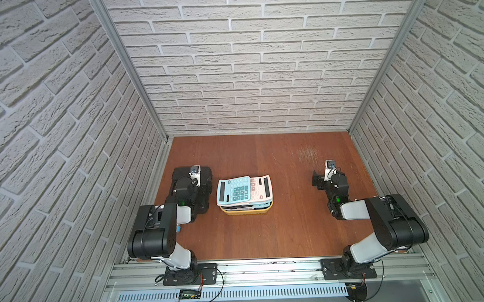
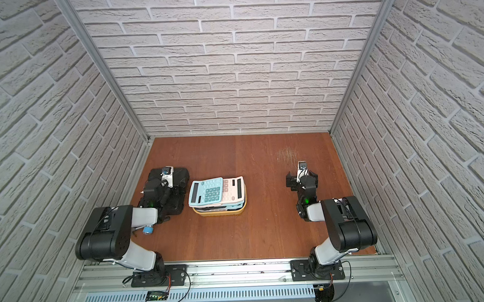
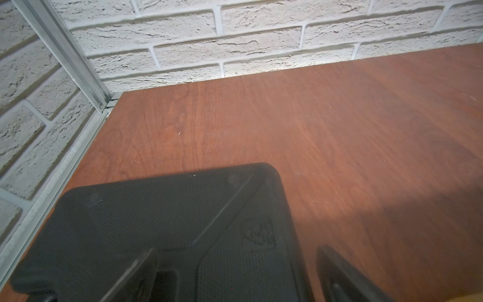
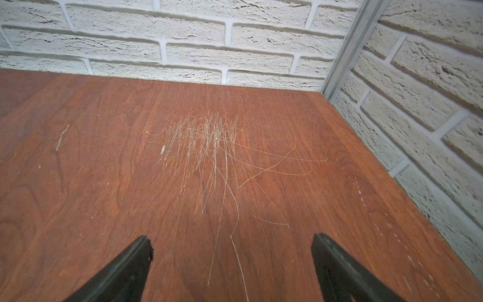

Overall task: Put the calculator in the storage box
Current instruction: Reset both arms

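Note:
In both top views the yellow storage box (image 1: pixel 247 211) (image 2: pixel 219 212) stands mid-table with a stack of calculators in it. A light-blue calculator (image 1: pixel 233 190) (image 2: pixel 206 191) lies on top, slightly askew. A pink one (image 1: pixel 262 186) (image 2: pixel 235 189) juts out to the right under it. My left gripper (image 1: pixel 192 187) (image 3: pixel 235 264) hovers open over a black hard case (image 3: pixel 170 222), left of the box, holding nothing. My right gripper (image 1: pixel 329 179) (image 4: pixel 231 245) is open over bare wood to the right of the box, its fingers (image 4: pixel 138 251) wide apart and empty.
The black hard case (image 1: pixel 205 173) lies close to the left wall, right beside the box. A small blue-capped item (image 2: pixel 147 230) sits under the left arm. A scratched patch (image 4: pixel 206 136) marks the wooden table (image 1: pixel 267 234). Brick walls close in three sides.

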Robot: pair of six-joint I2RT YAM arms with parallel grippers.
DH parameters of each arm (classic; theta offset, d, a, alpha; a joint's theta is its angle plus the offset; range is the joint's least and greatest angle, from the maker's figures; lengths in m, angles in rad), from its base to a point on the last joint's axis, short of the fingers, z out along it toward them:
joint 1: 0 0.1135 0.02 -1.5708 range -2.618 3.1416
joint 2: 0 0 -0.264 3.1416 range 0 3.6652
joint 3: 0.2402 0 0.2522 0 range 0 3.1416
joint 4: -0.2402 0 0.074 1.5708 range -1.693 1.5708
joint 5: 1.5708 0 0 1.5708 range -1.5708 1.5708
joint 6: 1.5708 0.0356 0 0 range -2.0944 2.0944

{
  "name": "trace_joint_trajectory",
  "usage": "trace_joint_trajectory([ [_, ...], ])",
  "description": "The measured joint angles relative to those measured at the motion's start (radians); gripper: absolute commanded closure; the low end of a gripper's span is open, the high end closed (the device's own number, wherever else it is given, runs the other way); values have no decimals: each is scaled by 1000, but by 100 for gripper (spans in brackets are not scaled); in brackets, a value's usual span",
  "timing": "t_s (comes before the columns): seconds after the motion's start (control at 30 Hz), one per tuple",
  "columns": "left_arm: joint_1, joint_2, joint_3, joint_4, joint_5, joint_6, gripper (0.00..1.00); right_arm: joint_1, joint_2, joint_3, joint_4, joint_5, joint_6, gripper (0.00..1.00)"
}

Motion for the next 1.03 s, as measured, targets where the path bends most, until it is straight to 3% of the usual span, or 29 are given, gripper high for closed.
trace_joint_trajectory([
  [1.03,-22,0,0,-11,-42,13,2,-1,0,0,0,0,0,1],
])
